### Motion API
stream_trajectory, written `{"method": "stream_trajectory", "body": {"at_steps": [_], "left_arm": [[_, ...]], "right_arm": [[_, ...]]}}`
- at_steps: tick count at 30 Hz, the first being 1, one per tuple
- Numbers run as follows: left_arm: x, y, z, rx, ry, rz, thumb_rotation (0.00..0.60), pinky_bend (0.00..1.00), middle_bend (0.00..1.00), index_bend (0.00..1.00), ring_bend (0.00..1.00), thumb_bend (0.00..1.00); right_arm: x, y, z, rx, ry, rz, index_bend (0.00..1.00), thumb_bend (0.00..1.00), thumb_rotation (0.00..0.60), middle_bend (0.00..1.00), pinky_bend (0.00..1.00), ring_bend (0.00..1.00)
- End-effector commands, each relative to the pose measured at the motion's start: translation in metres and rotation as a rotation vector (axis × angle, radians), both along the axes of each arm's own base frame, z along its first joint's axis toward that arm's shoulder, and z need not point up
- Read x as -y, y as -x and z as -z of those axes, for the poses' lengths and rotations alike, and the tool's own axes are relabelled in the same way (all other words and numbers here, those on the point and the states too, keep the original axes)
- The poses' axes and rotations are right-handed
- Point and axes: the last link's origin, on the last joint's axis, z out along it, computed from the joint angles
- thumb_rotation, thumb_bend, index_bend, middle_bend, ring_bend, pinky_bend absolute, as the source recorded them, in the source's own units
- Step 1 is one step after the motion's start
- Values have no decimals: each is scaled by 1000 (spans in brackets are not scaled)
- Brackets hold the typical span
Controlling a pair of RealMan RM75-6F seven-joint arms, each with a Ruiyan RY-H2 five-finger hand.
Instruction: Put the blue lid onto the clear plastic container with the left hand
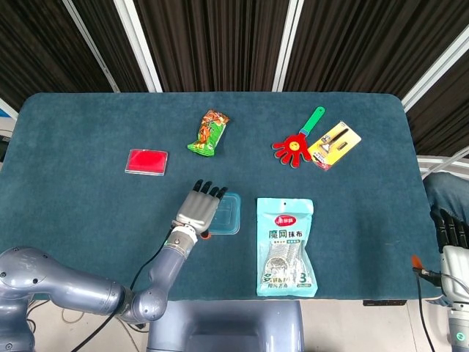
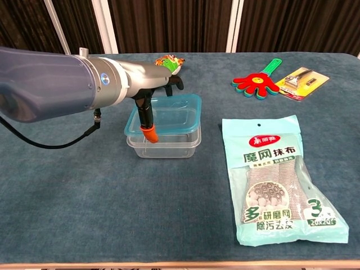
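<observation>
My left hand [image 2: 153, 95] grips the blue lid [image 2: 169, 114], fingers on top, thumb against its front edge; the lid is just above the clear container [image 2: 165, 143]. At the table's [image 1: 73, 147] right edge my right hand [image 1: 453, 238] hangs, finger state cannot be told

- The left hand [image 1: 197, 210] lies over the left part of the blue lid [image 1: 227, 213].
- A scouring-cloth packet [image 1: 286, 247] lies just right of the lid.
- The right hand [image 1: 452, 233] is at the frame's right edge, beside the table [image 1: 73, 147].
- A red flat box [image 1: 146, 161], a snack bag [image 1: 209, 133] and a hand-shaped clapper [image 1: 298, 140] lie farther back.
</observation>
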Motion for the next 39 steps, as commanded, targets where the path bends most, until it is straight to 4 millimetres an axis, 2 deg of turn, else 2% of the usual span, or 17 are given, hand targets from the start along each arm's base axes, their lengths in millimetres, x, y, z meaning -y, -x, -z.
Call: {"method": "stream_trajectory", "body": {"at_steps": [1, 39], "left_arm": [[1, -1, 0, -6, -11, 0, 600, 27, 316, 85, 37, 131], [5, -4, 18, -55, -39, 8, 600, 26, 313, 87, 37, 128]], "right_arm": [[0, 0, 0, 1, -1, 0, 0, 339, 600, 15, 0, 0], [0, 1, -1, 7, -3, 5, 0, 338, 600, 15, 0, 0]]}}
